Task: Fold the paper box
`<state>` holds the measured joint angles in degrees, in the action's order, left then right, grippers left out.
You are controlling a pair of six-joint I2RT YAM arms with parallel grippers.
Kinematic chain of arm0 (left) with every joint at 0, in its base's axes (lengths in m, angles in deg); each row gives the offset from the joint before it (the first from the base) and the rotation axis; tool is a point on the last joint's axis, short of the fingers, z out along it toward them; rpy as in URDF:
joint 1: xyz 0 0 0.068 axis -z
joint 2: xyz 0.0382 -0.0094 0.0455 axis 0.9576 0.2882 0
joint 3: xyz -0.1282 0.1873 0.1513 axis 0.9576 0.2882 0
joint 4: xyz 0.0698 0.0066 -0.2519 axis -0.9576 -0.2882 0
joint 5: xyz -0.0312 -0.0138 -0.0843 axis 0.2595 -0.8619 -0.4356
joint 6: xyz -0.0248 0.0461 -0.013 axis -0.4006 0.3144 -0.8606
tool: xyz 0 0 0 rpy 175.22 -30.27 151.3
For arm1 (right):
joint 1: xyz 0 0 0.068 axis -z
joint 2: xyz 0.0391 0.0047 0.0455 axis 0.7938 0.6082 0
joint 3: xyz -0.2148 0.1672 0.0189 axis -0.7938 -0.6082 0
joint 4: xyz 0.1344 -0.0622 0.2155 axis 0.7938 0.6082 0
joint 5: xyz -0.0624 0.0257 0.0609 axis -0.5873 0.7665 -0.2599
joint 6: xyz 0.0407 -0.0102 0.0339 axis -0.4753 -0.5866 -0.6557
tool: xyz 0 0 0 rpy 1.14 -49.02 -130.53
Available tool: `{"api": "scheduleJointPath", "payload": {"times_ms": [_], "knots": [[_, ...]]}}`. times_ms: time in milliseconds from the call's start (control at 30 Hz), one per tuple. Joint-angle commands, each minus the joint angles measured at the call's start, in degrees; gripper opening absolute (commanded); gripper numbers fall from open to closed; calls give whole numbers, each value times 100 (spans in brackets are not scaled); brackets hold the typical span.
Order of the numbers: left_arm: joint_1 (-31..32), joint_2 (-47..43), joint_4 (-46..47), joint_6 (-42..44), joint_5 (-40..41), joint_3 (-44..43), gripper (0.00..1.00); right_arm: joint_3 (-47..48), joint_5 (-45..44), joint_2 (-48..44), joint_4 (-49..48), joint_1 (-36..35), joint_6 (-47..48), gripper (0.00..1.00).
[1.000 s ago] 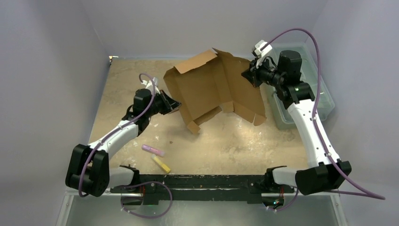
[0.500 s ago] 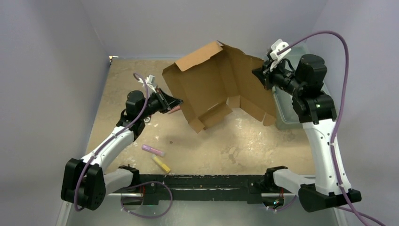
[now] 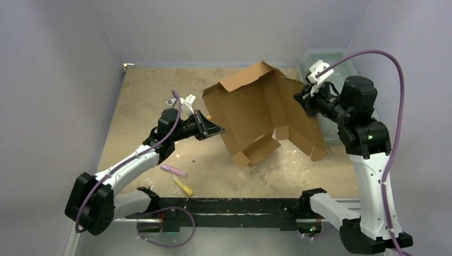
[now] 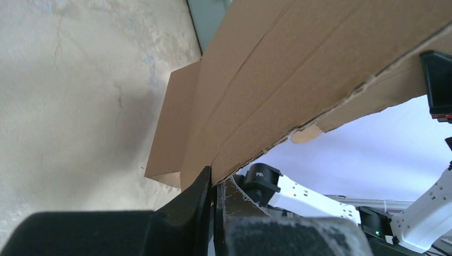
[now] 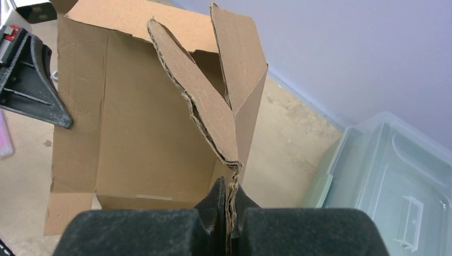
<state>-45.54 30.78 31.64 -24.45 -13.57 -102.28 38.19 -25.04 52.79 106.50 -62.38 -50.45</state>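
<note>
Paper box [image 3: 256, 112]: partly erected, held tilted over the desk [image 3: 138, 106], just beside the plastic bin [image 3: 341, 66]. Left fingers [image 4: 192, 200] pinch its edge farthest from the bin; right fingers [image 5: 210, 205] pinch the nearest wall. Step judged: raising walls. Next move likely calls for tucking flaps.

Brown cardboard paper box [image 3: 250, 114]: partly folded, flaps splayed, tilted upright over table [image 3: 138, 101] centre.

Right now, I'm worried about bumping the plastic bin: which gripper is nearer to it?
Right. The right gripper, shut on the paper box at its right edge, is beside the plastic bin; the left gripper pinches its left edge, across the box from the bin.
</note>
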Motion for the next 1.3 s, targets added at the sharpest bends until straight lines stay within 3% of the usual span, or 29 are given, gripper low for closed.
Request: {"api": "scheduleJointPath", "payload": {"times_ms": [0,267,567,900,1033,1267], "knots": [[139,72,303,-773,17,189,0,-103,-99,2,-16,-17,211,0],[68,760,412,-412,98,326,0,-522,-84,613,-764,-19,274,0],[-326,1172,-746,1500,700,-378,0,-1063,300,820,-1907,-24,-232,0],[-308,1237,-684,3047,1339,-554,0,-2470,832,284,-3016,130,-486,0],[-247,1108,-680,3402,1973,-599,0,-3137,1629,-84,-3777,468,-756,0],[-119,975,-712,3714,2429,-689,0,-3441,2615,-101,-4117,724,-906,0]]}}
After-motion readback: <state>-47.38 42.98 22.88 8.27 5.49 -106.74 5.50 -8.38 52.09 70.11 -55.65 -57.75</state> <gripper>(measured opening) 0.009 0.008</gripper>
